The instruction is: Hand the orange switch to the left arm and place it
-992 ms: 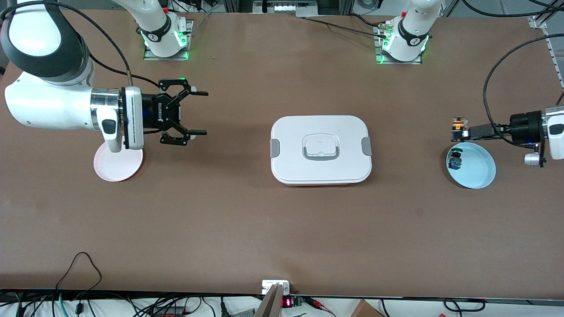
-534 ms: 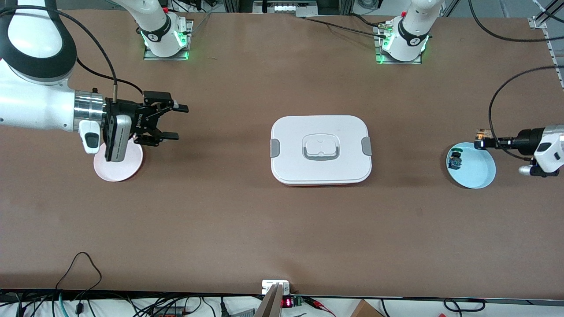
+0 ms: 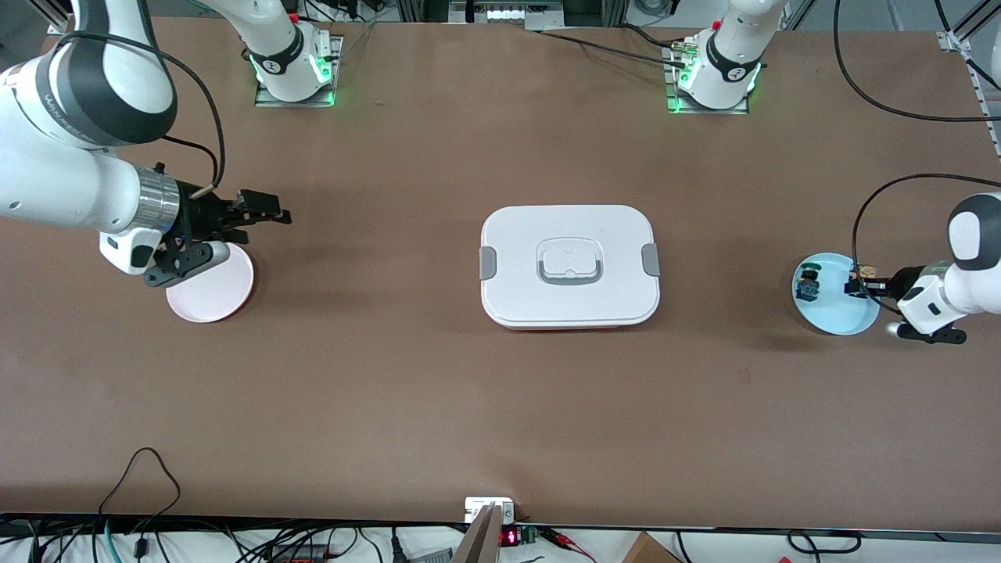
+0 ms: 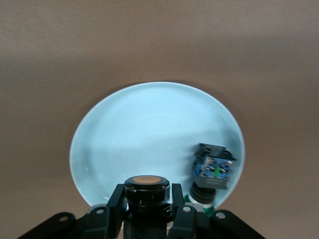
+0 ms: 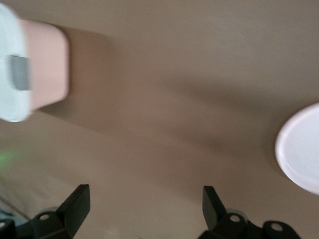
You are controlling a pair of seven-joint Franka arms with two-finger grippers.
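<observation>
Orange switch (image 4: 146, 188), mostly hidden btwn the left gripper (image 3: 854, 286) fingers clamped on it, hangs over the blue plate (image 3: 848, 317) at frame right. We see the right gripper (image 3: 262, 215) spread wide, empty, by the pink plate (image 3: 219, 293) upper left. Box (image 3: 569, 264) sits center, open table all round.

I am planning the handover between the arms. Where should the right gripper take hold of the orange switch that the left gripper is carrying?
Probably at the orange-capped black round end. The left gripper, over the blue plate, is shut on the orange switch's sides, leaving that end sticking out past its fingertips. The open right gripper, near the pink plate, should come end-on, its fingers crosswise to the left's.
</observation>
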